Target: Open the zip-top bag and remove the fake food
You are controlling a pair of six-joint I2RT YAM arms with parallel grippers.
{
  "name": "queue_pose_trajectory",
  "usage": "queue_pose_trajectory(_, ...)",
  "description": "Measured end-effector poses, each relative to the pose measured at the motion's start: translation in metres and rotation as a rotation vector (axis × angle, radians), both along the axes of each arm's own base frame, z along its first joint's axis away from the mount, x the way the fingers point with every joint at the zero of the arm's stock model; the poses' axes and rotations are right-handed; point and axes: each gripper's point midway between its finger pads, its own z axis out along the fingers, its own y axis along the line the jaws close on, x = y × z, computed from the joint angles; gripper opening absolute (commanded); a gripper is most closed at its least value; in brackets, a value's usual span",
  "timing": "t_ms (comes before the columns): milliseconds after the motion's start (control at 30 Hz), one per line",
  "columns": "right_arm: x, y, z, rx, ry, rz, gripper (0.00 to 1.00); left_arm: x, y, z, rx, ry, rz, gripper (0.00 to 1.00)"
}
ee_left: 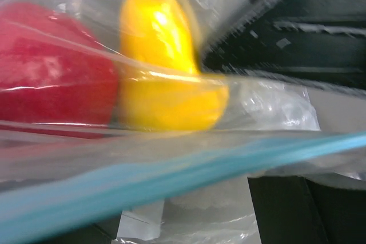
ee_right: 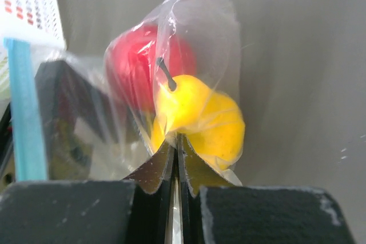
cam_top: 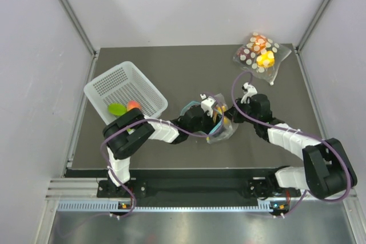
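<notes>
The zip-top bag (cam_top: 223, 131) hangs between both grippers at the table's middle. In the right wrist view the bag (ee_right: 189, 21) holds a red fruit (ee_right: 134, 64) and a yellow fruit (ee_right: 200, 118). Its teal zip strip (ee_right: 26, 112) is at the left. My right gripper (ee_right: 176, 141) is shut on a fold of the bag's plastic just below the yellow fruit. In the left wrist view the teal strip (ee_left: 171, 175) runs blurred across, with the red fruit (ee_left: 51, 78) and yellow fruit (ee_left: 166, 84) behind it. My left gripper (ee_left: 183, 210) is open under the strip. A green fruit (cam_top: 117, 108) and a peach-orange fruit (cam_top: 132, 105) lie in the basket.
A white mesh basket (cam_top: 123, 81) stands at the left of the dark mat. A clear polka-dot bag (cam_top: 260, 52) with yellow and orange pieces lies at the back right corner. Grey walls enclose the table on three sides.
</notes>
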Motion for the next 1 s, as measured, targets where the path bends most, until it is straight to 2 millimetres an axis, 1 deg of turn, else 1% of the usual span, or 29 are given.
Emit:
queue_pose_trajectory(67,-0.006,0.003,0.000,0.010,0.015,0.019,0.00,0.003,0.002,-0.004,0.018,-0.016,0.012,0.80)
queue_pose_trajectory(133,-0.016,0.007,-0.003,0.021,0.046,0.044,0.00,0.007,0.005,-0.006,0.036,-0.034,0.026,0.80)
queue_pose_trajectory(267,-0.030,0.009,-0.009,0.021,0.099,0.072,0.00,0.013,0.008,-0.005,0.051,-0.077,0.043,0.80)
queue_pose_trajectory(500,-0.044,0.011,-0.016,0.023,0.159,0.107,0.00,0.005,0.018,-0.008,0.065,-0.131,0.026,0.80)
queue_pose_trajectory(533,-0.046,0.011,-0.017,0.023,0.167,0.114,0.04,0.004,0.020,-0.008,0.065,-0.135,0.024,0.80)
queue_pose_trajectory(567,-0.049,0.011,-0.018,0.022,0.177,0.119,0.11,0.004,0.020,-0.007,0.064,-0.141,0.022,0.80)
queue_pose_trajectory(600,-0.051,0.012,-0.019,0.020,0.184,0.123,0.19,0.003,0.021,-0.007,0.065,-0.147,0.019,0.80)
queue_pose_trajectory(633,-0.053,0.011,-0.019,0.015,0.190,0.127,0.40,0.003,0.022,-0.008,0.065,-0.152,0.017,0.80)
queue_pose_trajectory(733,-0.062,0.003,-0.016,-0.014,0.197,0.115,0.60,0.002,0.024,-0.009,0.068,-0.160,0.012,0.79)
queue_pose_trajectory(800,-0.067,0.000,-0.006,-0.028,0.181,0.112,0.66,0.002,0.024,-0.008,0.058,-0.165,0.011,0.79)
queue_pose_trajectory(833,-0.068,-0.002,0.000,-0.033,0.169,0.107,0.71,0.002,0.024,-0.008,0.054,-0.167,0.012,0.79)
queue_pose_trajectory(867,-0.067,-0.004,0.007,-0.037,0.157,0.097,0.74,0.002,0.024,-0.007,0.048,-0.170,0.012,0.79)
queue_pose_trajectory(933,-0.062,-0.008,0.022,-0.052,0.112,0.069,0.79,0.001,0.025,-0.007,0.042,-0.173,0.009,0.79)
queue_pose_trajectory(1000,-0.051,-0.013,0.040,-0.066,0.054,0.035,0.80,0.000,0.027,-0.008,0.039,-0.173,0.008,0.79)
